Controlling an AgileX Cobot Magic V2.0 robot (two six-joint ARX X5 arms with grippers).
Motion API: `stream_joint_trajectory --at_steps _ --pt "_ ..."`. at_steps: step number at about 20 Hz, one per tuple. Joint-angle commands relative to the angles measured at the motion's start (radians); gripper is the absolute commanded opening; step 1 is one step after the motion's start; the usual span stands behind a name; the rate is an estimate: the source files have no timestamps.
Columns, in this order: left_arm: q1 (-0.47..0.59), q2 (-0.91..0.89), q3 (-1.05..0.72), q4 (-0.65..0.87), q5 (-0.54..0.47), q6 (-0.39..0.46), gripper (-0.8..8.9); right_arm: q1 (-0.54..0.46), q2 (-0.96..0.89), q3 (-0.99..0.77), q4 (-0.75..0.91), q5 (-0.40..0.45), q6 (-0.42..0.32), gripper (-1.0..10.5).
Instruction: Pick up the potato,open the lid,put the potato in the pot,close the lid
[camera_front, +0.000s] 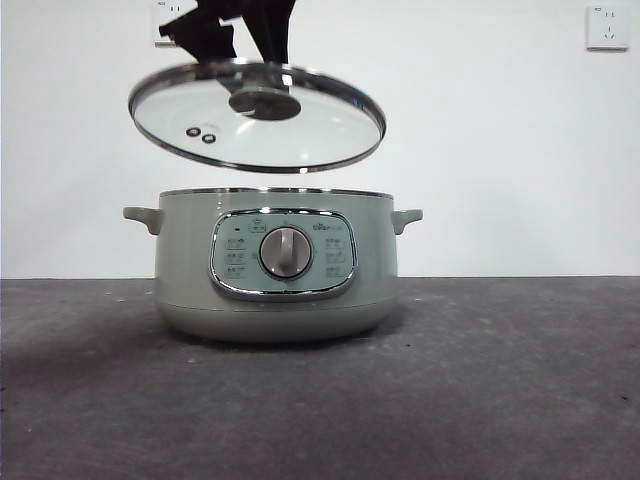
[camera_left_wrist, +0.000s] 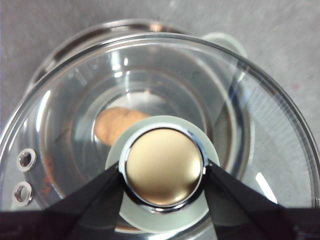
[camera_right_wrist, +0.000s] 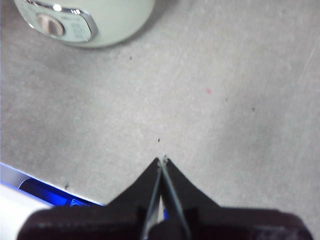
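Left hand (camera_left_wrist: 164, 172) holds lid (camera_front: 257, 115) above pot (camera_front: 275, 265).

A plain white wall (camera_front: 500, 150) runs behind the dark grey, faintly speckled surface (camera_front: 500, 400). Two white power sockets sit high on it, one at the right (camera_front: 608, 27), another partly hidden at the left (camera_front: 168, 22).
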Motion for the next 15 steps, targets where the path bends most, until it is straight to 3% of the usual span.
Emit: stream_joint_trajectory --at_steps 1,15 --pt "-0.012 -0.005 -0.026 0.055 0.007 -0.013 -0.09 0.001 -0.002 -0.047 0.006 0.0 0.025 -0.1" --pt "-0.023 0.005 -0.105 0.139 -0.042 -0.063 -0.09 0.001 0.0 -0.151 0.076 -0.051 0.013 -0.1"
